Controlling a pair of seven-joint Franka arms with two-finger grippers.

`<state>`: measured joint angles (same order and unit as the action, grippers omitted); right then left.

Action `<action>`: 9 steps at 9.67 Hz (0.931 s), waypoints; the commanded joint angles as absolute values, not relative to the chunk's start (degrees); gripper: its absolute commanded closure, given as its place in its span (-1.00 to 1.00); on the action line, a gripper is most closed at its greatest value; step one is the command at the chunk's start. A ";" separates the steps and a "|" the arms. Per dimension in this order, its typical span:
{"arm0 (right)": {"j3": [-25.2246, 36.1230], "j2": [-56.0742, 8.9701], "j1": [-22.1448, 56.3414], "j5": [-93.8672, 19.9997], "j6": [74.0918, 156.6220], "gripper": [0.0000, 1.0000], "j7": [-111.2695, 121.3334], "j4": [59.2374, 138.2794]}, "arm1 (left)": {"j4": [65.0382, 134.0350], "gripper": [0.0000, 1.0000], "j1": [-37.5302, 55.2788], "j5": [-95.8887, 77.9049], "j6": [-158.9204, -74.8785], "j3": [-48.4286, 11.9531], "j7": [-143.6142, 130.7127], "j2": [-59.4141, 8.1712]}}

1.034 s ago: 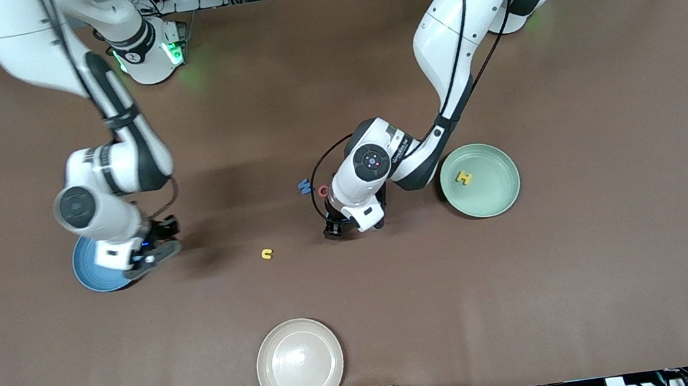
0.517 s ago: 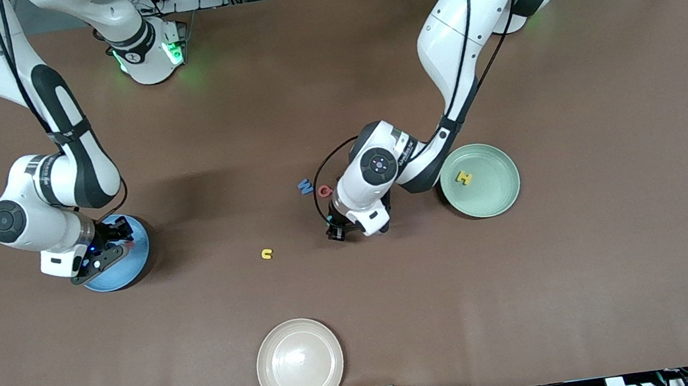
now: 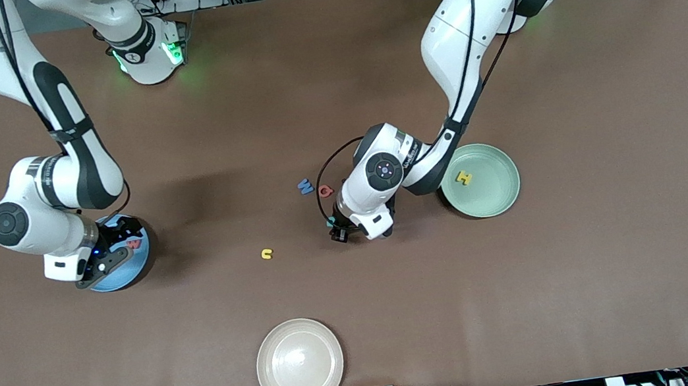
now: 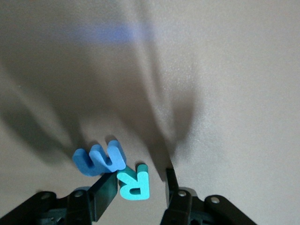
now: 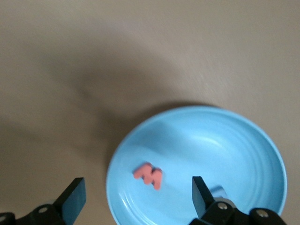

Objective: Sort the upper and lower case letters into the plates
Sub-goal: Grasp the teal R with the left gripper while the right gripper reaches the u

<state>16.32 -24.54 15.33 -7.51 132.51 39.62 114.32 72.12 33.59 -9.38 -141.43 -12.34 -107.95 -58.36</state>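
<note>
Right gripper (image 3: 101, 259) hangs over the blue plate (image 3: 139, 263) at the right arm's end of the table, fingers now spread wide apart, and a red letter (image 3: 135, 244) lies in that plate, which was bare of it half a second ago: a drop just made. Left gripper (image 3: 340, 230) is down at mid-table; its wrist view has the fingers (image 4: 105, 194) closing around a teal R (image 4: 133, 184), which touches a blue letter (image 4: 99, 158), though a firm clamp isn't clear yet. The front view hides most of that R under the wrist, yet shows a yellow letter (image 3: 463, 178) in the mint plate (image 3: 504, 198), a small yellow one (image 3: 267, 253) loose, and a cream plate (image 3: 300, 365) at the near edge
</note>
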 commanded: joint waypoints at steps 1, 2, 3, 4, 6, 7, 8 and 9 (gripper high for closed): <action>16.35 -25.74 19.67 -7.56 131.40 -1.00 42.44 110.93 | 72.33 0.20 34.80 -11.08 -139.83 -12.04 -105.91 -59.50; 16.26 -26.97 21.51 -7.65 131.48 -1.00 43.58 109.09 | 72.33 0.25 35.24 -11.07 -139.83 -12.04 -105.91 -59.59; 16.17 -28.81 23.27 -7.82 131.48 -1.00 45.33 106.64 | 72.33 0.29 35.94 -11.07 -139.83 -11.95 -105.91 -59.68; 16.17 -31.09 25.47 -7.91 131.57 -1.00 46.57 103.57 | 72.42 0.33 35.95 -10.99 -139.83 -11.95 -105.82 -59.76; 14.69 -35.66 27.95 -8.09 131.66 -1.00 46.58 97.85 | 72.33 0.86 35.86 -11.16 -139.83 -11.95 -105.91 -59.68; 12.94 -37.77 27.60 -8.09 131.83 -1.00 46.58 95.47 | 72.33 1.00 35.69 -11.08 -139.83 -11.95 -105.82 -59.59; 11.01 -39.62 27.08 -8.17 132.18 -1.00 46.58 93.62 | 72.33 1.00 35.51 -10.99 -139.83 -11.95 -105.47 -59.42; 9.68 -41.03 27.07 -8.26 132.27 -1.00 46.15 92.21 | 72.33 1.00 34.99 -11.07 -138.88 -11.95 -103.47 -58.89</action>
<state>11.62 -37.85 28.30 -7.60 132.64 45.14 96.31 71.81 34.74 -9.38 -141.00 -11.96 -106.72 -58.26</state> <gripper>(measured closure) 0.000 0.692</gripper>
